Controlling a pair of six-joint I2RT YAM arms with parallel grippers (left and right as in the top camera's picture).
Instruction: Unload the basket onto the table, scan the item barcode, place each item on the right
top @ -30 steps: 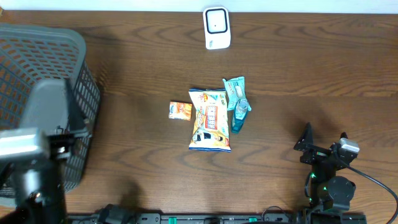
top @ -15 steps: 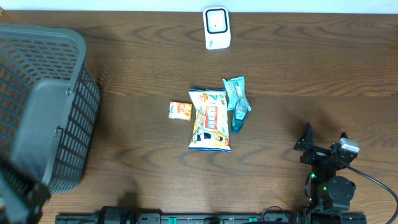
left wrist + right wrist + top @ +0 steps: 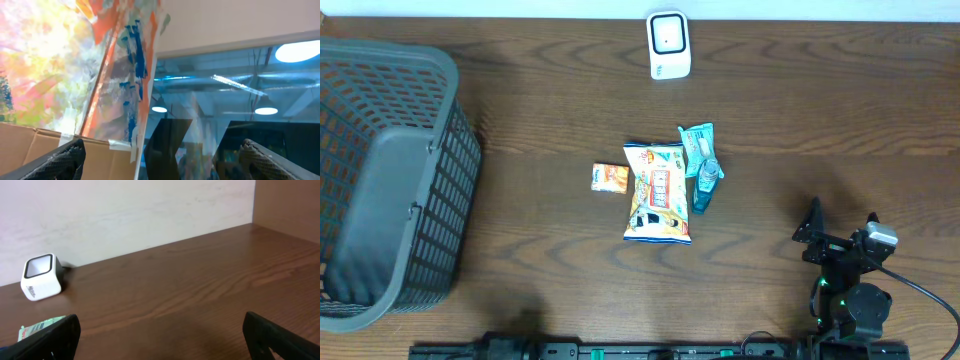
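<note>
Grey basket (image 3: 445, 215) left of snack bag (image 3: 657, 192)

A snack bag (image 3: 657, 192) lies at centre, small packet (image 3: 610, 177) just left, sachet (image 3: 701, 163) just right, scanner (image 3: 669, 45) behind, basket (image 3: 455, 165) far left.

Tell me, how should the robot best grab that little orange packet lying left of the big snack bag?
Probably from straight above, taking the orange packet by its far and near edges as the overhead view shows them. It lies flat on the table, so there is nothing to slide under. The snack bag sits close by its right edge, while the other edges face bare wood.
</note>
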